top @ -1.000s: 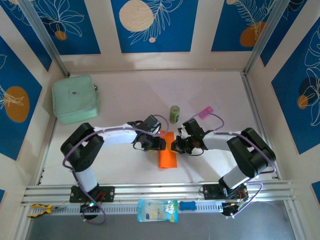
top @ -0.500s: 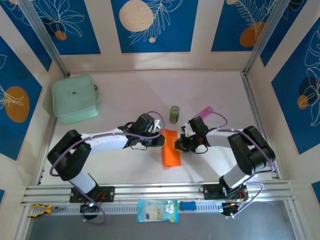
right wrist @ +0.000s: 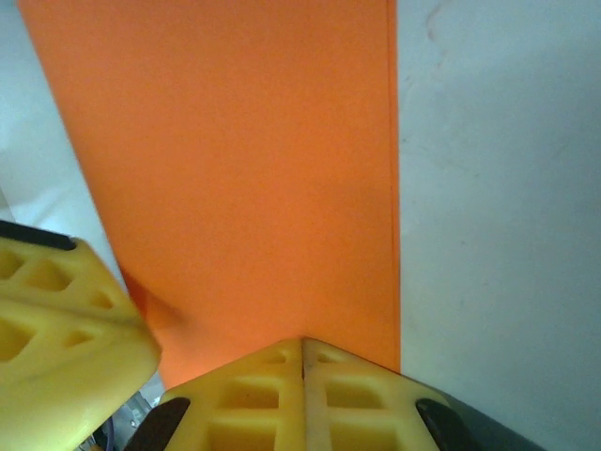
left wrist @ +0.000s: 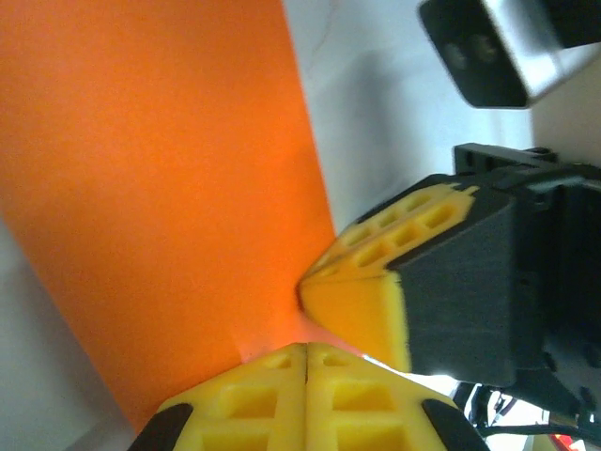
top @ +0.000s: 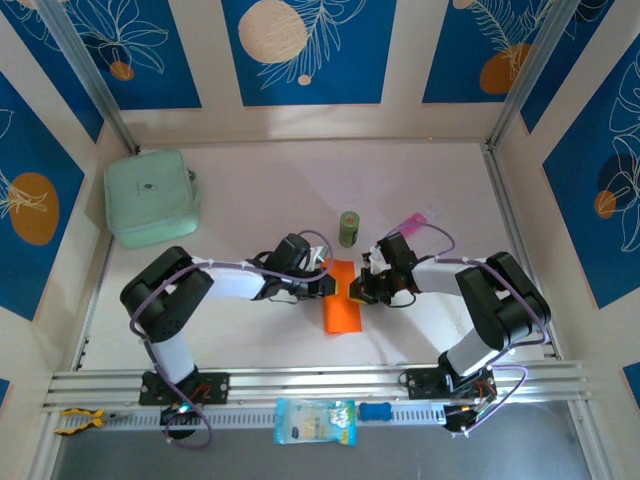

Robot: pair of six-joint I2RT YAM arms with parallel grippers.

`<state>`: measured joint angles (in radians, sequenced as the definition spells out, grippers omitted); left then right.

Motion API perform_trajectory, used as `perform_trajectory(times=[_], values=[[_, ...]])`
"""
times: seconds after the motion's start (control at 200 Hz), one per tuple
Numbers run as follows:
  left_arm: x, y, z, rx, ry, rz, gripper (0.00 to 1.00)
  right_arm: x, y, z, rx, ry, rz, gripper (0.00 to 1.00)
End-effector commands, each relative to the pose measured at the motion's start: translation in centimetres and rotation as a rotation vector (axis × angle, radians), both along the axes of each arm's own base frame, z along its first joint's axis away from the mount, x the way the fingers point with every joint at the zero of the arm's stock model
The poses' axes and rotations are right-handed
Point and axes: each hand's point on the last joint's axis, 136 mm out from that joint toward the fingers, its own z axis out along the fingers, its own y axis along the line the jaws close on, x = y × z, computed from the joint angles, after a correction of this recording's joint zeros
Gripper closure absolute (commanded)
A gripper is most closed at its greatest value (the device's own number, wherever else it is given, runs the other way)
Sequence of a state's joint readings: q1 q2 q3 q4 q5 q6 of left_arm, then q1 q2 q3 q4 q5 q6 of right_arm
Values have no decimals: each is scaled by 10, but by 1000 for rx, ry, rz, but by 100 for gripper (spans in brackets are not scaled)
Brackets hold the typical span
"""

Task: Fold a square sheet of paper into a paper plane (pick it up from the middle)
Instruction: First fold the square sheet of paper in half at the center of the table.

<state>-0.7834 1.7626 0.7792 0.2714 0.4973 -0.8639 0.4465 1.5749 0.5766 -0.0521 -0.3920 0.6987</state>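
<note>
The square sheet of paper point(top: 340, 308), folded to a narrow bright orange strip, lay flat on the table point(top: 260, 180) between the two grippers, its far end reaching past their tips and its length running back toward the arm bases. The left gripper point(top: 322, 286) had its yellow fingers pressed together at the strip's left edge, and the right gripper point(top: 354, 291) had its fingers together at the strip's right edge; the two tips nearly met over the paper. In the left wrist view the closed left gripper point(left wrist: 305, 362) was at the paper's point(left wrist: 169, 188) long side, with the right gripper point(left wrist: 362, 282) just beside it; I could not tell whether any paper was caught between the fingers. In the right wrist view the strip's point(right wrist: 235, 169) long right edge ran straight, with bare table beside it. Well off to the left gripper's far left sat a mint-green pouch point(top: 150, 197). Behind the grippers, on the base rail, lay a blue-and-white packet point(top: 314, 421) whose print was too small to read. Just beyond the tips stood a small green can point(top: 348, 228), label unreadable, and beyond the right gripper a pink packet point(top: 410, 224). Open table stretched past the can to the back wall.
</note>
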Motion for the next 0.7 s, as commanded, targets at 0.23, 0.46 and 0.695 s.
perform_trajectory(times=[0.23,0.46,0.695], values=[[-17,42,-55,173,51,10,100,-21,-18,-24,-105,87,-14,100],[-19,50,-54,198,40,14,100,-23,-19,-26,-116,92,-17,100],[-8,20,13,14,31,36,100,-24,-21,-26,-127,91,-35,100]])
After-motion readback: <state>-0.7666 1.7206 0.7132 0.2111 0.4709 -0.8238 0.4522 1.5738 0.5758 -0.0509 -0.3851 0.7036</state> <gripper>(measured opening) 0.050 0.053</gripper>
